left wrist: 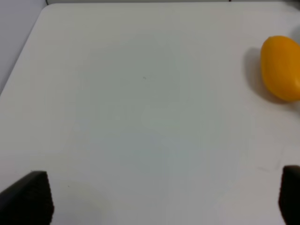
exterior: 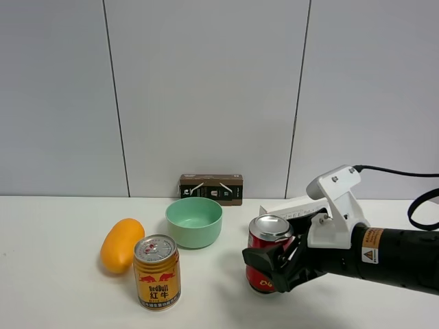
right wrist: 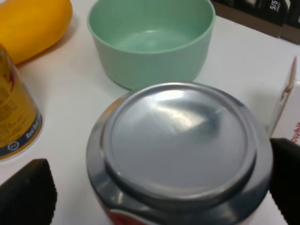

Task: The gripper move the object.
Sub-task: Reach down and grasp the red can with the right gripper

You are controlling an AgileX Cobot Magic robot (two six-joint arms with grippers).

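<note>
The red can (exterior: 270,229) with its silver top stands on the white table at front right. In the right wrist view its lid (right wrist: 178,140) fills the middle. My right gripper (exterior: 274,271) is low around the can's body, jaws open, one black finger on each side. A strip of table shows between one fingertip (right wrist: 26,192) and the can, and the other fingertip (right wrist: 287,178) is at its edge. My left gripper (left wrist: 159,199) is open and empty over bare table; it is out of the high view.
A gold Red Bull can (exterior: 157,272) stands front left with an orange mango-like fruit (exterior: 122,245) beside it. A green bowl (exterior: 194,226) is behind the red can, a dark box (exterior: 211,188) at the wall, and a white box (exterior: 288,205) under my right arm.
</note>
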